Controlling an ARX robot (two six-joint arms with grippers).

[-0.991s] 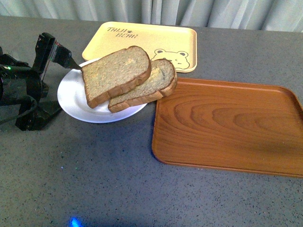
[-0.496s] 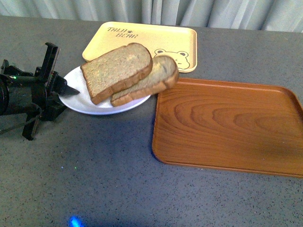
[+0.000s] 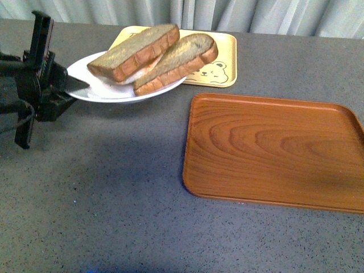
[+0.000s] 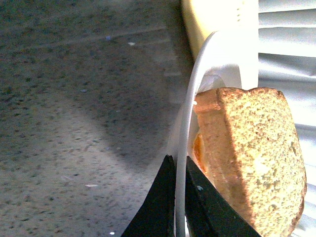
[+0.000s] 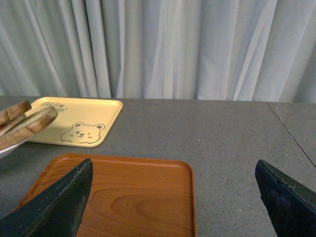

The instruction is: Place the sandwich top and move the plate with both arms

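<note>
A grey speckled table is seen, bordered at the far side by pale curtains. Nearest on it, at the right, the brown wood-grain tray is laid flat. In the right wrist view the right gripper is shown above this tray, its jaws spread wide with nothing between them. Further back at the left, the plate is pinched at its rim by the left gripper, whose jaws are pressed narrowly on the thin edge. The plate appears to be held clear of the table. On it the sandwich top is leaned against the other slice. Behind, the yellow bear-print tray is partly covered by the plate.

The plate is judged stiff, smooth and breakable. Its load is carried far from the single pinch, so tilting is to be feared. The bread is light and soft and could easily be slid off. A second hold on the opposite rim is advised.
</note>
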